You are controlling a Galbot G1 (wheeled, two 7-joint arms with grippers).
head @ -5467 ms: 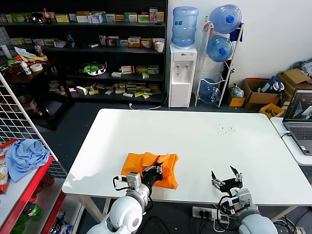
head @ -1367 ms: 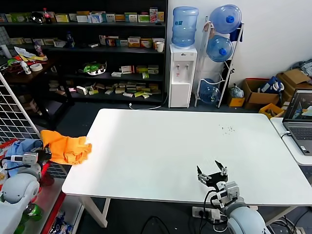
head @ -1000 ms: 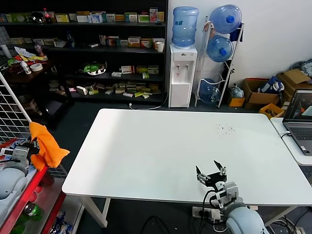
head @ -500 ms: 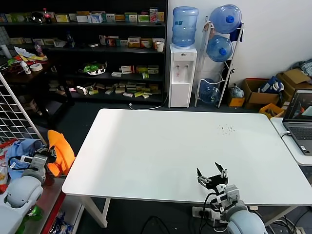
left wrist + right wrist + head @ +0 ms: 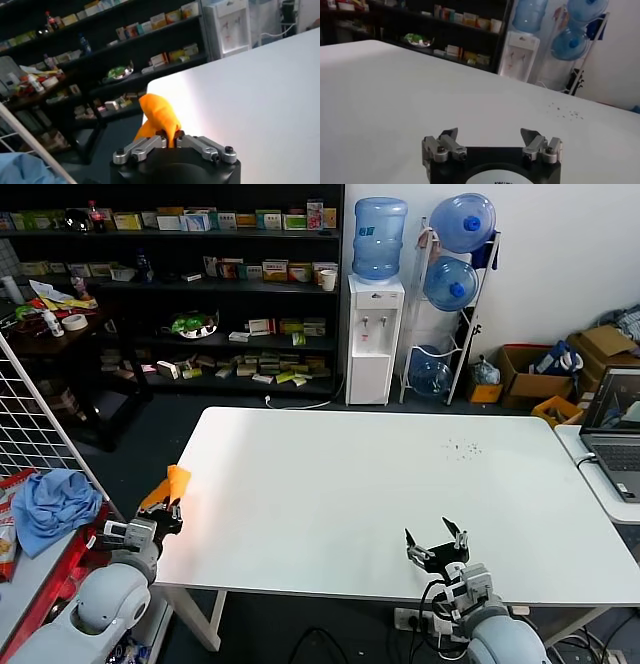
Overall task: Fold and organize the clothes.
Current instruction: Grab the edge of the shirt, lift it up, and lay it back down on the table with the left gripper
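Your left gripper [image 5: 172, 514] is clenched on a bunched fold of the orange T-shirt [image 5: 167, 487], which hangs off the white table's [image 5: 350, 484] near-left corner, while your right gripper [image 5: 437, 546] waits with jaws spread over the near edge. Bring the shirt well over the tabletop and lay it flat before letting go, or it may slide off. Farther left, the red shelf [image 5: 45, 566] holds a crumpled light blue cloth [image 5: 52, 504].

Bunched orange T-shirt [image 5: 168, 487], apparently off-table

Bright even indoor light, glare on white table [image 5: 380, 474], dim shelves [image 5: 200, 284]
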